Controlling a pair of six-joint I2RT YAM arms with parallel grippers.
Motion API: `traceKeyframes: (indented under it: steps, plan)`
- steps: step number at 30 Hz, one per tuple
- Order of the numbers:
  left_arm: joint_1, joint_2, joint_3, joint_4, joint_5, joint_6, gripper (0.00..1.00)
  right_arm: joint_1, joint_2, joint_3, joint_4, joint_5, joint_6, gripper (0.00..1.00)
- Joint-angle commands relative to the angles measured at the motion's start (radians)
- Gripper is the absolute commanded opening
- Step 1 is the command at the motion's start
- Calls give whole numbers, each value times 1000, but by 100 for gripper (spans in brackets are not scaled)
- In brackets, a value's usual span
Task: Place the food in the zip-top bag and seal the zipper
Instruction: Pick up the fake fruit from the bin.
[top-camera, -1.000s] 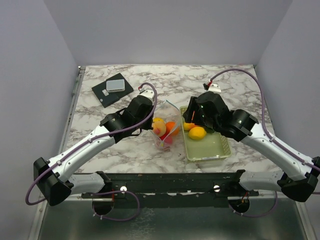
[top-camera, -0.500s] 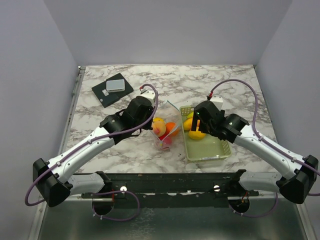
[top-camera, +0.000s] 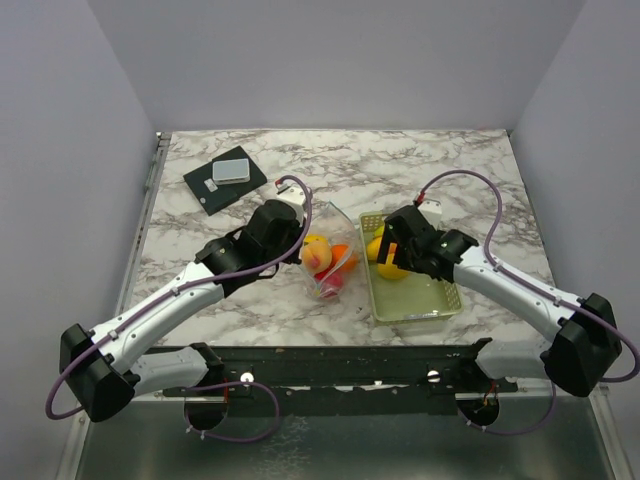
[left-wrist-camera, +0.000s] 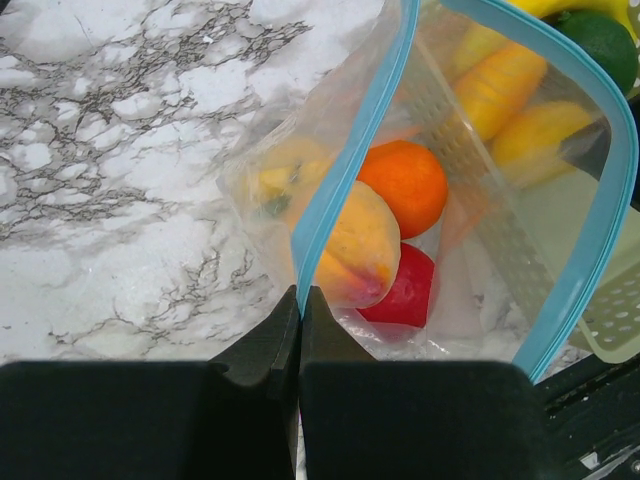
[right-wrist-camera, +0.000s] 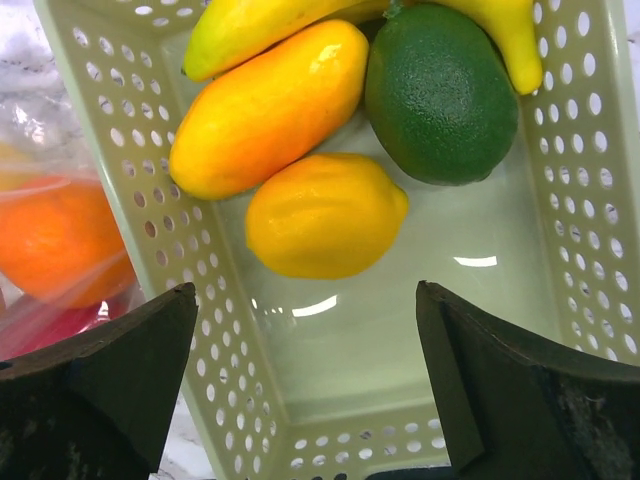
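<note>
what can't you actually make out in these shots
1. Left wrist view: a yellowish piece in the zip-top bag is smeared by the cloudy film; its kind is unclear.
2. Right wrist view: the banana is cut off by the top edge.
3. Top view: where the left pincer meets the zipper is hidden under its own wrist.

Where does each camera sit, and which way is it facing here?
Top external: above, behind the bases, looking down on the table; both arms show.
Left wrist: looks past the left gripper, shut on the zip-top bag.
Right wrist: looks down into the basket; open right gripper frames it.
Both wrist views share the orange ball.
</note>
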Motion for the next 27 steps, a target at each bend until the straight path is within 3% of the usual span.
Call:
traceKeyframes:
  steps: [1,27]
  plan:
    - [15,-23,-31,27,-8,15,0,-28,30,-16,67,-31,49,97]
    - [17,-71,-68,27,-61,10,0,-127,117,-106,162,-48,332,98]
